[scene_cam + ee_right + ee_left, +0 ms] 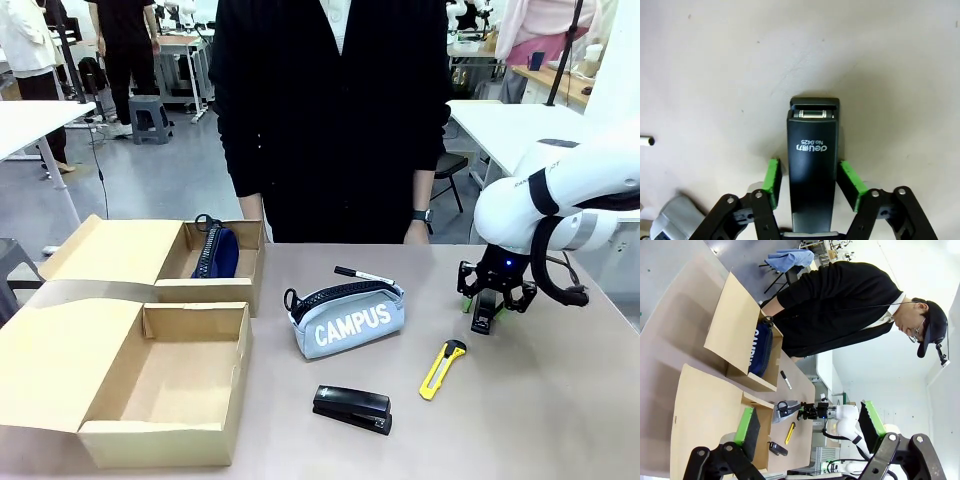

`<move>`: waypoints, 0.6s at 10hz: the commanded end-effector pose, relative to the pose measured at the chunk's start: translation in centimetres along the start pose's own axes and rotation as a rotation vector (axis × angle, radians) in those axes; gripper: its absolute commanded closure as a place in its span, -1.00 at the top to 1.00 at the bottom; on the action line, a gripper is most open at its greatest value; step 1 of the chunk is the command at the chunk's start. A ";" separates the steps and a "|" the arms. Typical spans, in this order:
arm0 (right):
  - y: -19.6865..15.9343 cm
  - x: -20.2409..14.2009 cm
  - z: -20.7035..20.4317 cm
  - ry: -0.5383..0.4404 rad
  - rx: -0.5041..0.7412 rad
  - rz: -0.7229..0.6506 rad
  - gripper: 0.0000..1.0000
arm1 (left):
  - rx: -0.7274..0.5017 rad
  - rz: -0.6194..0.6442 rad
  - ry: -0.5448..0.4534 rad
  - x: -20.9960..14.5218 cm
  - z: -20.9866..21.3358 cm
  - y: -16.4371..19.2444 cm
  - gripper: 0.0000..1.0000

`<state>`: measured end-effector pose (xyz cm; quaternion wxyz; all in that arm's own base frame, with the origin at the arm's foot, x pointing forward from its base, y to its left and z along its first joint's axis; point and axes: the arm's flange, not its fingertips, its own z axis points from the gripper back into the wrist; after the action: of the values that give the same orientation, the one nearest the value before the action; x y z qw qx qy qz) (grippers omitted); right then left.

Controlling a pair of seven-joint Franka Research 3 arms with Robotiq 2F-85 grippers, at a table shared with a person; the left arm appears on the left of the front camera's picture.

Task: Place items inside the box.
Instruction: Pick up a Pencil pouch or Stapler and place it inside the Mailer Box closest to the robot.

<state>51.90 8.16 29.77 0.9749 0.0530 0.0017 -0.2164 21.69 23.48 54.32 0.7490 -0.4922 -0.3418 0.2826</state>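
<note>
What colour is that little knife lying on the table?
Yellow, with a black tip; the knife shows best in the front view.

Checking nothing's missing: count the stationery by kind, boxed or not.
Staplers: 2, front stapler and right stapler
Zip cases: 2, grey case and navy case
Utility knife: 1
Pen: 1
Total: 6

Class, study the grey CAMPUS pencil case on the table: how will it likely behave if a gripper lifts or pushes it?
The pencil case looks like soft fabric, so it would probably dent under a squeeze and sag if lifted by one end. It rests on a broad base, so a push should slide it, not roll it.
</note>
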 end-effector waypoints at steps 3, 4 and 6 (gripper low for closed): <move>-0.1 0.1 -0.4 0.008 -0.042 -0.004 -1.00 | -0.019 -0.019 -0.006 0.0 -0.1 -0.2 1.00; -0.4 0.3 -0.1 0.018 -0.035 -0.010 -1.00 | -0.019 -0.019 -0.006 0.0 -0.1 -0.2 1.00; -1.1 0.4 0.8 0.038 -0.010 -0.027 -1.00 | -0.019 -0.019 -0.006 0.0 -0.1 -0.2 1.00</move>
<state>52.03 7.77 30.49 0.9738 0.0533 0.0078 -0.2211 21.69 23.47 54.33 0.7490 -0.4923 -0.3418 0.2825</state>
